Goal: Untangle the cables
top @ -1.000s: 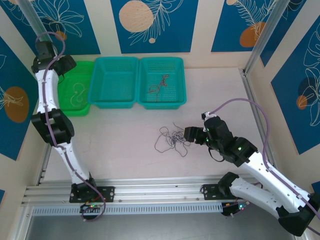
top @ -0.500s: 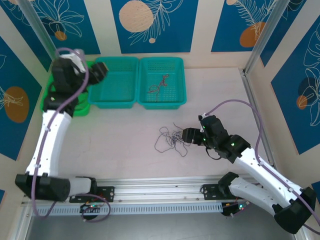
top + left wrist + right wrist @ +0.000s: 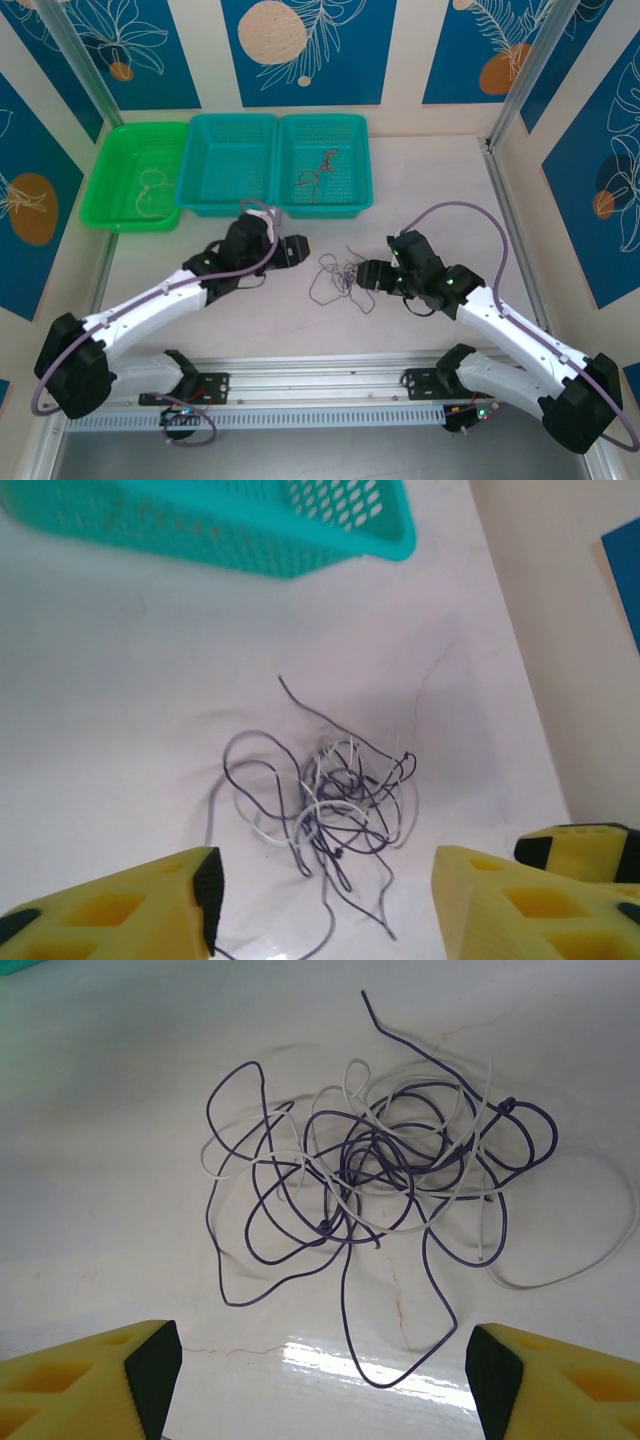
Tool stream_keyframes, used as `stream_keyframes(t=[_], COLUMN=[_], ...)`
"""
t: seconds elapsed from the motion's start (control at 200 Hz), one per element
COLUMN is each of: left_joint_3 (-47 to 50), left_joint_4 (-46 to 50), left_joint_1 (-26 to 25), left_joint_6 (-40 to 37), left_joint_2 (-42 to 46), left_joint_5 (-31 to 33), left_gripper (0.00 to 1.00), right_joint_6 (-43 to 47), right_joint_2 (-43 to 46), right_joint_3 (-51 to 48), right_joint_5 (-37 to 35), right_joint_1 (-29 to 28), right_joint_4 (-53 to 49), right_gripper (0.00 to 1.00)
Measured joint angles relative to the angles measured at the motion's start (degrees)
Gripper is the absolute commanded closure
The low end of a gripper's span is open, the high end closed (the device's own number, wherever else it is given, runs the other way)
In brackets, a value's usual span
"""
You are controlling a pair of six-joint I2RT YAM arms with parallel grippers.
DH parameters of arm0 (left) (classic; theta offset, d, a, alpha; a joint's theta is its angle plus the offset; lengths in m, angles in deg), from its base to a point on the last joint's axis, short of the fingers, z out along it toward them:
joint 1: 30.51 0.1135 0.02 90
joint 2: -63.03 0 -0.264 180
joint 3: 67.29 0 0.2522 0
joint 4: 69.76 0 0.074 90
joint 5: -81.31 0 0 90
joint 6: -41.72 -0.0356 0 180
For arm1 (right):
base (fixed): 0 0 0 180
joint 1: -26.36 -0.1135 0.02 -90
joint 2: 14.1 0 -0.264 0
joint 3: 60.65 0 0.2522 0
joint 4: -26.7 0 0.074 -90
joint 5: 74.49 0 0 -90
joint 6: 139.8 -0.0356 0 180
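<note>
The green basket (image 3: 108,180) at the far left holds a pale wire (image 3: 150,190), the middle basket (image 3: 230,165) looks bare, and the right basket (image 3: 352,160) holds a reddish-brown wire (image 3: 318,172).

The left claw (image 3: 298,250) is well above the table (image 3: 250,320), just left of the tangle (image 3: 345,278). In its wrist view the left claw's jaws stand apart with nothing clamped between them.

The tangle lies on the table between the two claws, in front of the right basket. It is a dark wire (image 3: 300,1175) looped through a white wire (image 3: 560,1265); there may be more than one of each, as the knot is too dense to count.

The right claw (image 3: 362,275) is just beside the tangle's right edge, jaws wide apart and holding nothing.

To do this step well, each claw should probably take one strand only, at an outer loop or loose end, not the dense middle. The dark end (image 3: 368,1000) poking out and the white outer loop look easiest. The wires are hair-thin, so the fingertips must close almost on the table. Then a slow pull apart, since a fast one would likely tighten the knot.
</note>
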Motion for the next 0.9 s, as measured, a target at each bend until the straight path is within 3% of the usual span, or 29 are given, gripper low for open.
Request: stream_keyframes(t=[0.11,0.21,0.325,0.6,0.775,0.9], left_joint_3=[0.7,0.7,0.7,0.7,0.7,1.3], left_joint_4=[-5.2,-11.0,-14.7,-17.9,-18.3,-18.2], left_joint_1=[-1.5,-1.9,-2.3,-2.9,-3.0,-3.0], left_joint_6=[7.4,13.6,18.3,22.2,23.9,24.9], left_joint_2=[-7.0,-13.7,-18.4,-20.9,-22.1,-21.7], left_joint_5=[-0.4,-2.3,-2.8,-2.4,-2.4,-1.4], left_gripper=[0.63,0.64,0.59,0.58,0.47,0.49], right_joint_6=[-0.5,-0.9,-0.9,-1.2,-1.2,-1.3], right_joint_2=[-1.7,-2.4,-2.5,-2.5,-2.5,-2.5], right_joint_3=[0.0,0.0,-0.1,-0.2,-0.2,-0.2], right_joint_5=[0.3,0.7,0.7,0.7,0.7,0.7], right_joint_1=[0.0,0.0,0.0,0.0,0.0,0.0], right_joint_4=[0.7,0.9,0.9,0.9,0.9,0.9], right_gripper=[0.24,0.23,0.24,0.24,0.24,0.23])
